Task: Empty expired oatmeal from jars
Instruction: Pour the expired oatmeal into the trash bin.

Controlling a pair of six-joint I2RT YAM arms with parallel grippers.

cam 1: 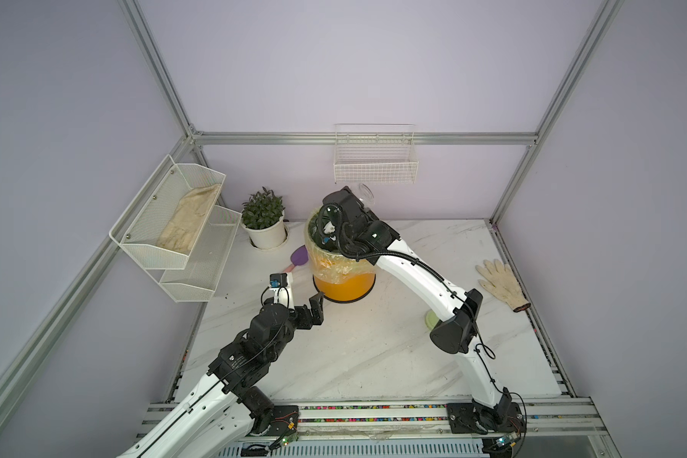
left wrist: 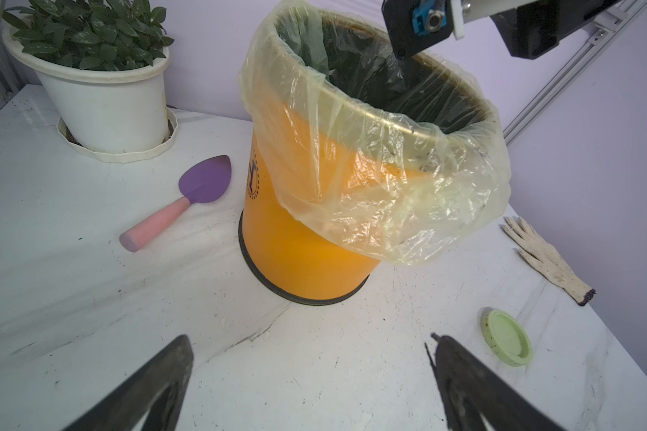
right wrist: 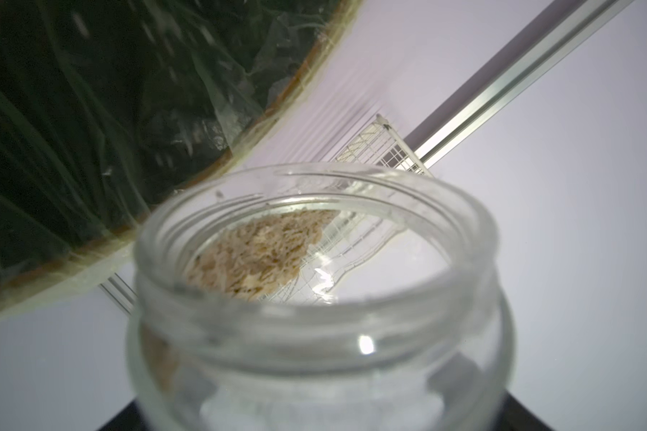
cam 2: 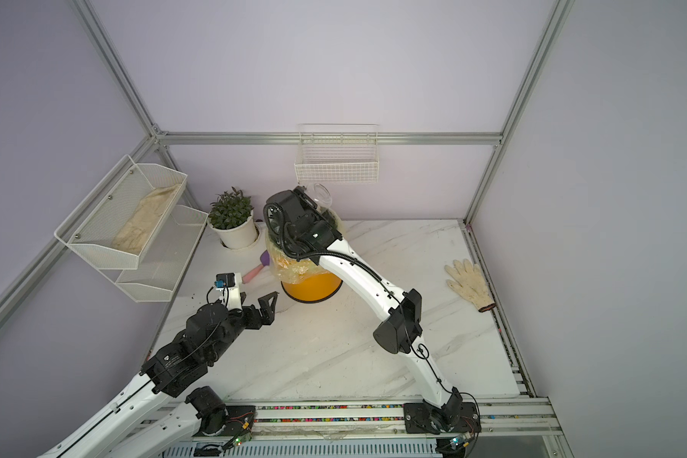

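gripping the jar (right wrist: 352,321) around its glass body, the right claw (cam 2: 308,203) is holding it in the air at the far edge of the orange bin (cam 1: 344,285), near the middle of both top views. its jaws are standing wide because the jar is wide, and most of the claw is hiding behind the wrist. a clump of oatmeal (right wrist: 262,253) is clinging to the jar's inner wall at the centre of the right wrist view, so the emptying is looking not yet done.

the biggest risk is lying at the mouth. in the right wrist view the bin's opening is filling only the upper left, while the jar's mouth is showing against the wall beyond the rim. if the clump is letting go while the mouth is standing outside that rim, flakes are likely landing behind the bin on the desk (left wrist: 90,298). a harder shake to free it is risking the smooth glass slipping out of the clenched jaws.

the loose yellow liner (left wrist: 408,194) is draping over the rim right under the wrist, and a snag there could be dragging the bin over. nothing is steadying it: the left claw (left wrist: 310,380) is hanging released above bare desk near the bin's base, touching nothing. the green lid (left wrist: 507,337) is lying at the lower right of the left wrist view, well apart from the jar.
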